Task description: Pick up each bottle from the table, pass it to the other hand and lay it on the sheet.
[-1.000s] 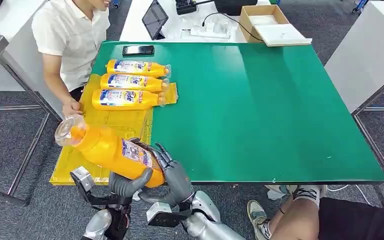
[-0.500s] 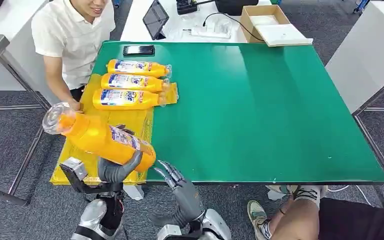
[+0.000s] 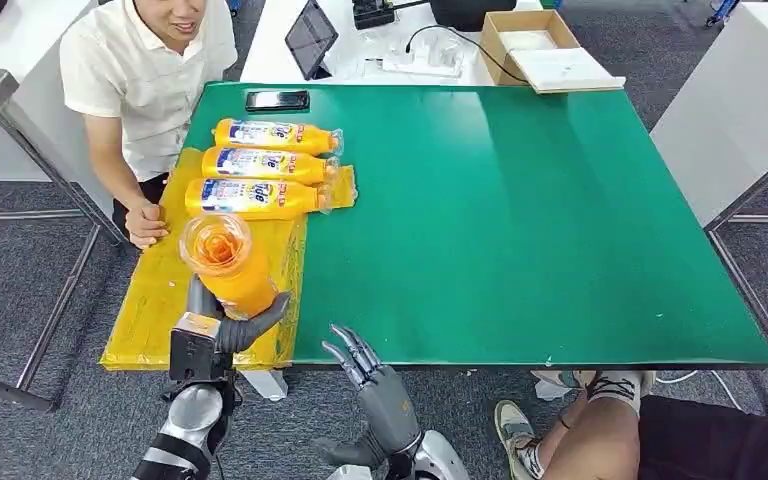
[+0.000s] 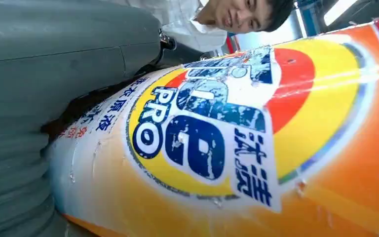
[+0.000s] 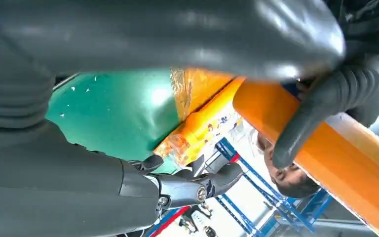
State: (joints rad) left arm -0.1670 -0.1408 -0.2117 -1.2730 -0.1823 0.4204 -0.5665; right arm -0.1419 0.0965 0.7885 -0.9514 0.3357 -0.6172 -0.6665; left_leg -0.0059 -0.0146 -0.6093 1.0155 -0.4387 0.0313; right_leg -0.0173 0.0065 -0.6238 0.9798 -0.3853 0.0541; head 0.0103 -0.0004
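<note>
My left hand [image 3: 222, 335] grips an orange detergent bottle [image 3: 232, 272] by its lower body, holding it upright above the near part of the yellow sheet [image 3: 155, 310] with its clear cap end towards my head. In the left wrist view the bottle's label [image 4: 212, 143] sits against the hand's grey cover [image 4: 54, 74]. Three more orange bottles [image 3: 260, 165] lie side by side on the far end of the sheet. My right hand [image 3: 378, 380] hovers by the table's near edge, fingers spread and holding nothing. The right wrist view also catches the held bottle [image 5: 345, 158].
A person in a white shirt sits at the table's left side, one hand [image 3: 145, 222] resting by the sheet close to the held bottle. The green table [image 3: 520, 220] carries a black phone [image 3: 276, 100] at its far edge. Someone's leg and shoe [image 3: 600, 420] are at the near right.
My right hand has moved away from the bottle. My left hand has swung the bottle from slanting left to upright over the sheet.
</note>
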